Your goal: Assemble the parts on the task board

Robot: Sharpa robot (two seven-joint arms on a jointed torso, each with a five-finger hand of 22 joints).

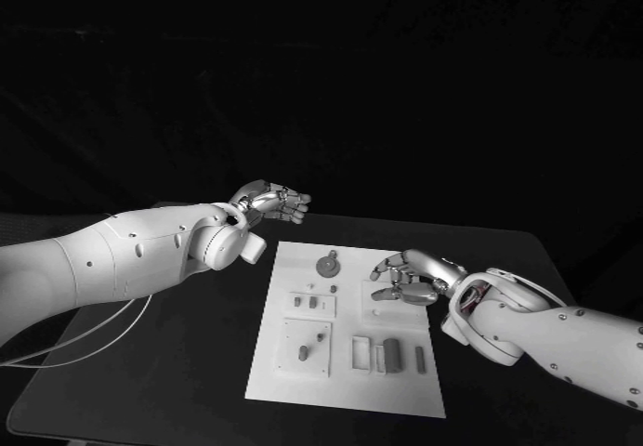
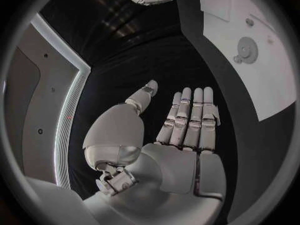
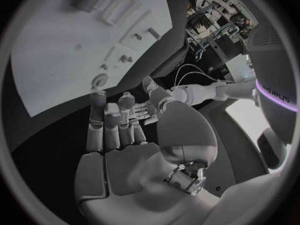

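Observation:
The white task board (image 1: 402, 390) lies in the middle of the black table. On it are a gear (image 1: 328, 267), small pegs (image 1: 312, 301) and a dark block (image 1: 390, 353) in a frame. My left hand (image 1: 275, 202) hovers beyond the board's far left corner, over the table. The left wrist view shows this hand (image 2: 187, 120) flat, fingers straight, holding nothing, with the board (image 2: 275, 85) and gear (image 2: 248, 50) off to one side. My right hand (image 1: 409, 277) hangs over the board's right edge. Its palm (image 3: 119, 135) is bare and its fingers are extended above the board (image 3: 56, 50).
A loose cable (image 1: 81, 348) runs along the table under my left arm. Black table surface (image 1: 175, 372) lies on both sides of the board. The table's far edge (image 1: 442, 226) runs just behind the board.

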